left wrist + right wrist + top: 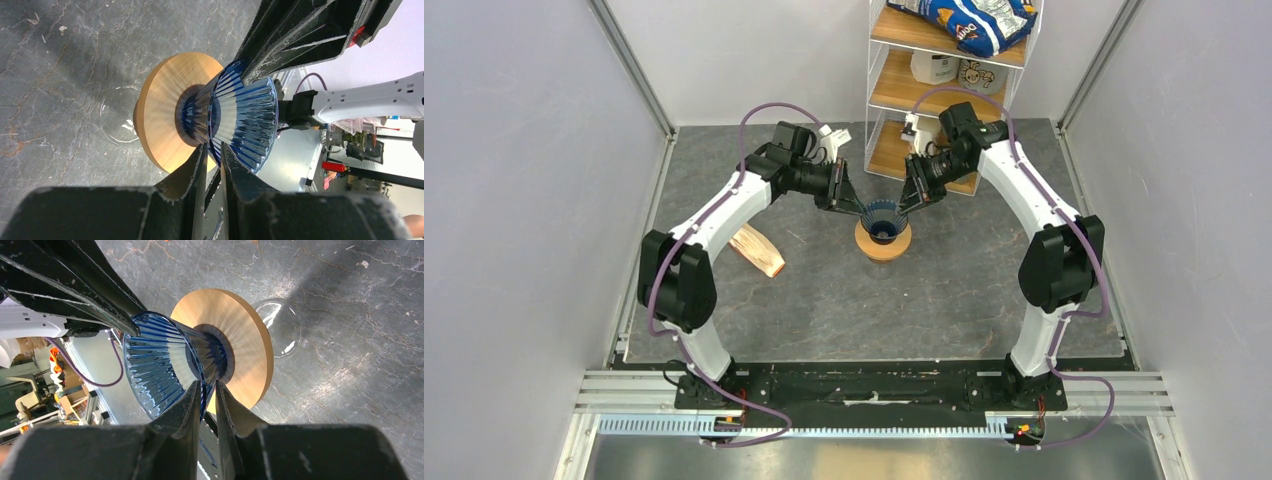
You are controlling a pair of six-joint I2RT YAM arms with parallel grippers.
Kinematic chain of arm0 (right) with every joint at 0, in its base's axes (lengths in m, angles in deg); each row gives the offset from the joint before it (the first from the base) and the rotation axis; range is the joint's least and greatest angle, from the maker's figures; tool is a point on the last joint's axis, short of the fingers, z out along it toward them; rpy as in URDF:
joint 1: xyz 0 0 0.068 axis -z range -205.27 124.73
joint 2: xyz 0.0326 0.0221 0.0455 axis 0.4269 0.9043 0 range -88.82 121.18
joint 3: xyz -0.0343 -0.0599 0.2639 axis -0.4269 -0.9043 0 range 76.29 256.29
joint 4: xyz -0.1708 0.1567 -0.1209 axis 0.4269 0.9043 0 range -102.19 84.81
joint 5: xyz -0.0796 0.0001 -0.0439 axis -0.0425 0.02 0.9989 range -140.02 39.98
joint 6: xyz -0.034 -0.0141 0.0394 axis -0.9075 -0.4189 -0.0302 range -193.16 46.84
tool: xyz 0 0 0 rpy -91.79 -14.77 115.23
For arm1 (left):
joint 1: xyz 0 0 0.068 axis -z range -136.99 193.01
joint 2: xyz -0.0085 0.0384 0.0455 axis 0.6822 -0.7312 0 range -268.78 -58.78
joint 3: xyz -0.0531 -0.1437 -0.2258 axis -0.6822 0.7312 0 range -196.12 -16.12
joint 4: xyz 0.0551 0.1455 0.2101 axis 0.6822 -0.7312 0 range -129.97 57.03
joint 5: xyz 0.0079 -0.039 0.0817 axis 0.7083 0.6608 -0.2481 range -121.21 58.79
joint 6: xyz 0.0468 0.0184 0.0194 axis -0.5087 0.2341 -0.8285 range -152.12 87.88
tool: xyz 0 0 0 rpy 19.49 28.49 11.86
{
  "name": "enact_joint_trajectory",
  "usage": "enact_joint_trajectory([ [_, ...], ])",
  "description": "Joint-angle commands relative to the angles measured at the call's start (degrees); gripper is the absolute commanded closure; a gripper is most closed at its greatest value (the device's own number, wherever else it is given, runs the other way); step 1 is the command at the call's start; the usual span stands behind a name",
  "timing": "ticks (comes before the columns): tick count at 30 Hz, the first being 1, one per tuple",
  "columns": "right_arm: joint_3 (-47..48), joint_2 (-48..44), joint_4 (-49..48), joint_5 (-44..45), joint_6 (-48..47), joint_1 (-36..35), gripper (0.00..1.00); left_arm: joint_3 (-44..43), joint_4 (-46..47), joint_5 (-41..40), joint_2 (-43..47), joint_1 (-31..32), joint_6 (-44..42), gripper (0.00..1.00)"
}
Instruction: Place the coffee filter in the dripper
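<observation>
The dripper [883,220], a dark blue ribbed cone, stands mouth up in a flat orange-brown ring [884,246] in the middle of the table. A clear glass cup [117,122] sits under the ring. My left gripper [861,208] is shut on the dripper's left rim, and the blue wall [245,120] runs between its fingers [192,170]. From the other side my right gripper [905,207] pinches the rim of the dripper [155,365] in the same way. Inside, the cone looks dark and bare. No coffee filter is in it.
A cream-and-tan paper stack [759,250] lies on the table below the left forearm. At the back right a wooden shelf rack [944,90] holds a blue snack bag [969,20] and small containers. Grey walls close in both sides.
</observation>
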Motion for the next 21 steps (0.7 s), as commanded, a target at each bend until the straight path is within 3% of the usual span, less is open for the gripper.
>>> enact_joint_trajectory([
  [1, -0.8, -0.6, -1.4, 2.8, -2.3, -0.3, 0.77, 2.4, -1.1, -5.7, 0.7, 0.3, -5.4, 0.78],
  [16, -7.9, -4.5, -8.9, 4.1, -3.8, -0.8, 0.76, 3.4, 0.7, -9.2, 4.1, 0.6, -8.4, 0.79],
  [21, -6.5, -4.7, -8.6, 4.0, -3.7, -0.8, 0.63, 3.3, 1.3, -9.5, 4.7, 0.6, -8.0, 0.66],
])
